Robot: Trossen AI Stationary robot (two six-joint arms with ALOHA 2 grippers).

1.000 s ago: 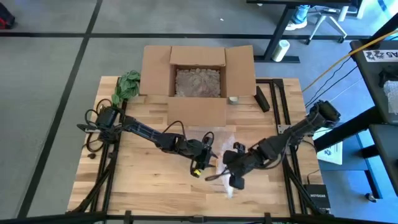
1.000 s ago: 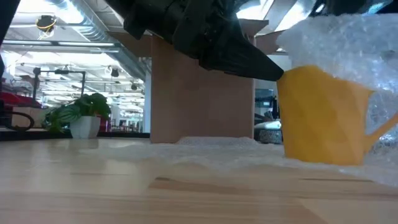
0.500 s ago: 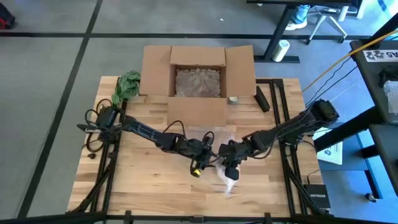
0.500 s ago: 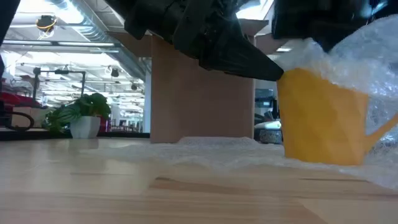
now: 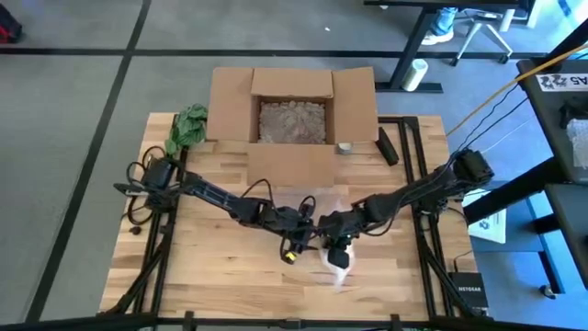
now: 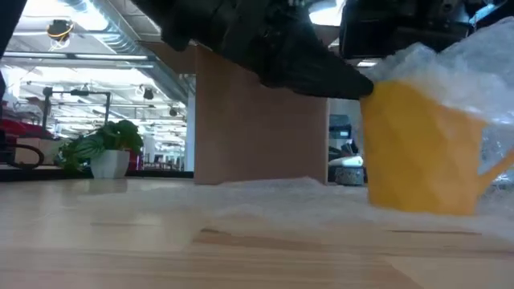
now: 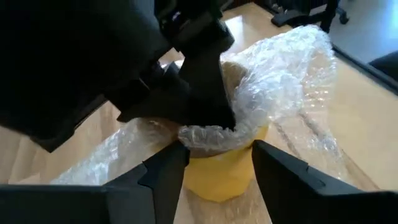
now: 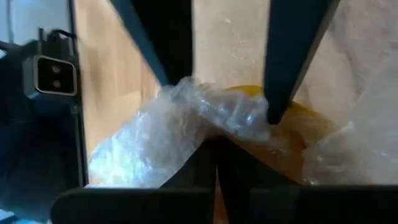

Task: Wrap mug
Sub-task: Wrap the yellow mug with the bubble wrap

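A yellow mug (image 6: 418,152) stands upright on the sheet of bubble wrap (image 7: 292,62) near the table's front middle. Part of the sheet is pulled up and over the mug's mouth. My right gripper (image 8: 217,149) is above the mug's rim, shut on the wrap. My left gripper (image 7: 217,149) comes in level from the table's left, open, with one finger on each side of the mug's body (image 7: 221,171). My right gripper pinches a bunched fold of the bubble wrap (image 7: 208,134) between its two fingers, just above the mug's left rim, coming down at a slant from the table's right. The wrap arches from that hold across the mug's mouth and down to the table. My left gripper: whether its fingers (image 6: 353,80) touch the mug or the wrap cannot be told.
An open cardboard box (image 5: 292,119) with crumpled filler stands at the table's far middle, one flap toward the mug. A small green plant (image 5: 188,124) is at the far left. A dark bar (image 5: 388,147) and a small round thing (image 5: 345,146) lie right of the box.
My right gripper has moved toward the table's left and a little toward the far edge, taking the wrap's bunched edge with it. The wrap, which covered only the mug's right side, now reaches over the mouth to the left rim. The mug has stayed in place.
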